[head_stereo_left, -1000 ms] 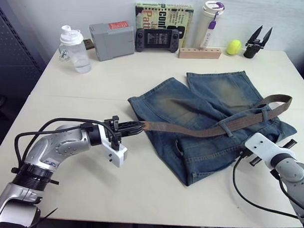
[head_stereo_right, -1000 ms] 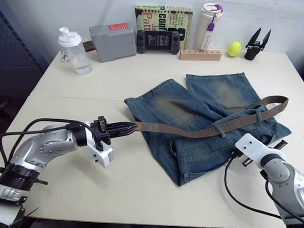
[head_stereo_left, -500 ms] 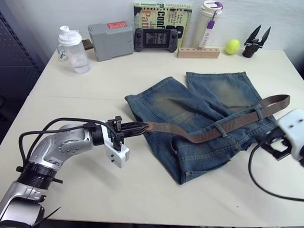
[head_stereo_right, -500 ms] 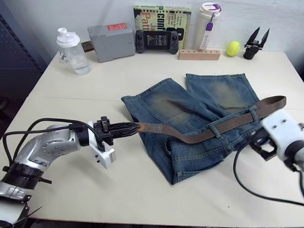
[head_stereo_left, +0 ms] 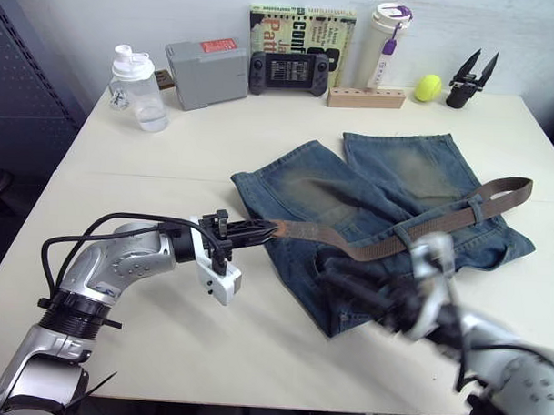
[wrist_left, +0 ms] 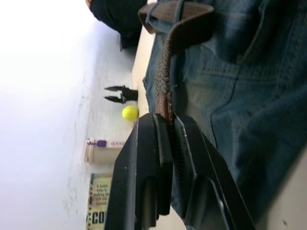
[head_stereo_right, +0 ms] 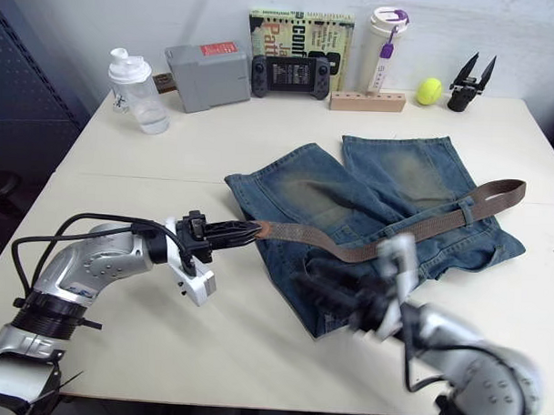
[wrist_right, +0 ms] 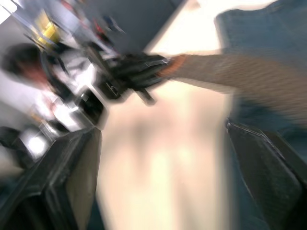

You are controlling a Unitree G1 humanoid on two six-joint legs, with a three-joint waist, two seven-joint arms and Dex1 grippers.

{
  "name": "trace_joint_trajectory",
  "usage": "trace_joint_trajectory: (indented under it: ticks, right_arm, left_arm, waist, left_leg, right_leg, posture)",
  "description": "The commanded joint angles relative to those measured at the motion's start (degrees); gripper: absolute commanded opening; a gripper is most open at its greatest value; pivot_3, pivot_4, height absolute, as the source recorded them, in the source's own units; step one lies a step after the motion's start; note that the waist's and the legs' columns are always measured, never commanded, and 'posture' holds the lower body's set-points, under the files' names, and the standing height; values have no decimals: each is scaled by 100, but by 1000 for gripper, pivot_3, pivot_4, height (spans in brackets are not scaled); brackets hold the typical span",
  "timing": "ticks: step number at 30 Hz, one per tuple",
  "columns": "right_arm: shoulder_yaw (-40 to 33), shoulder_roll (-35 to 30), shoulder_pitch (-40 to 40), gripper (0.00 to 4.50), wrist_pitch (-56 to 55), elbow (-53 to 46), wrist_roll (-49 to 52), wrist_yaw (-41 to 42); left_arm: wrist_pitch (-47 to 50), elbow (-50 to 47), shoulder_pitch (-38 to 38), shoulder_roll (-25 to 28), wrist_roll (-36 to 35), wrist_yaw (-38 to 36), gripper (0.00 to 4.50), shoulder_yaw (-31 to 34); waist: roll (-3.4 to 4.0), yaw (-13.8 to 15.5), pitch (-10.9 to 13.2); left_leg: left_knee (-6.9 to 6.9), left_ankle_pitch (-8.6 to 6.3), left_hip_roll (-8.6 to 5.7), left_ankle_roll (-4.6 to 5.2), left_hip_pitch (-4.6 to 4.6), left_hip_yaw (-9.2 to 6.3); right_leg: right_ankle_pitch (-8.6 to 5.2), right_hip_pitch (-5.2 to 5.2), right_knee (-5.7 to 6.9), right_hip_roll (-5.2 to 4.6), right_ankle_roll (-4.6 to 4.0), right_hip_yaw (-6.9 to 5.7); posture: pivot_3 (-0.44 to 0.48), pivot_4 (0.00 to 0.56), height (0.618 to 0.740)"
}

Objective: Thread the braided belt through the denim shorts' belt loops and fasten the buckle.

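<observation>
While a row of clutter lines the table's (head_stereo_left: pixel 117 348) far edge, namely a shaker bottle (head_stereo_left: pixel 137 89), a grey box (head_stereo_left: pixel 206 73), a game console (head_stereo_left: pixel 287 73), a book (head_stereo_left: pixel 301 31), a tumbler (head_stereo_left: pixel 381 43), a wooden rack (head_stereo_left: pixel 366 97), a ball (head_stereo_left: pixel 428 87) and a spare black gripper (head_stereo_left: pixel 469 79), none of it reaches the work. The shorts (head_stereo_left: pixel 377 220) lie flat at the table's middle, legs pointing away. The belt (head_stereo_left: pixel 413 232) runs across the waistband, its long axis left to right and rising toward the far right, passing under a loop (head_stereo_left: pixel 475 209) there. The left gripper (head_stereo_left: pixel 258 230) is clamped on the belt's near-left end, just off the shorts' left edge. The right gripper (head_stereo_left: pixel 347 287) hovers over the shorts' near edge, smeared; in its wrist view its fingers (wrist_right: pixel 67 177) stand wide apart, holding nothing.
</observation>
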Motion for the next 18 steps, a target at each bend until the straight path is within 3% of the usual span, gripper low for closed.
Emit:
trace_joint_trajectory:
  ticks: [1,3,7,11,16,17,18]
  right_arm:
    - [929,799,410,4457,-1561,405,2199,-3414]
    - [1482,850,592,4457,-2487,608,3095,-4487]
    - [1244,1778,299,4457,-2772,634,3177,-5197]
    - [1791,1055,336,4457,-4019,573,3946,-6019]
    - [1627,1039,267,4457,-4308,561,4027,-6432]
    - [1638,1006,258,3966,-4344,547,4039,-6460]
    - [1762,870,269,3774,-4540,514,4042,-6515]
  left_arm:
    - [-68,-173,-45,-41,-2,88,0,22]
    - [-83,-200,-45,-54,2,84,0,9]
    - [-123,-184,-23,-35,8,51,0,-16]
    - [-117,-222,4,-29,-21,24,0,-19]
    - [-133,-244,26,-6,-24,7,0,-18]
    - [-135,-237,20,-6,-21,6,0,-19]
    - [-138,-228,10,-11,-15,5,0,-24]
  waist:
    - [3,-25,2]
    - [2,-38,1]
    - [19,-94,-4]
    - [18,-140,-4]
    - [22,-181,-3]
    - [22,-181,-3]
    - [22,-174,-3]
  left_leg:
    - [0,2,-5,-2,0,4]
    - [1,3,-1,-4,2,11]
    - [-8,7,5,-11,16,1]
    - [-19,6,2,-12,20,13]
    - [-24,7,7,-14,19,13]
    - [-27,7,8,-14,19,11]
    - [-28,7,8,-14,19,12]
  right_leg:
    - [0,-3,1,-5,0,1]
    - [-1,-4,0,-3,-1,2]
    - [-2,-9,4,0,-3,20]
    - [-5,-11,9,2,-9,11]
    - [-7,-16,7,4,-13,14]
    - [-7,-19,6,4,-13,17]
    - [-7,-20,6,4,-13,18]
  posture:
    - [0,150,731]
    - [0,150,731]
    - [0,150,731]
    - [0,150,731]
    - [0,150,731]
    - [0,150,731]
    - [0,150,731]
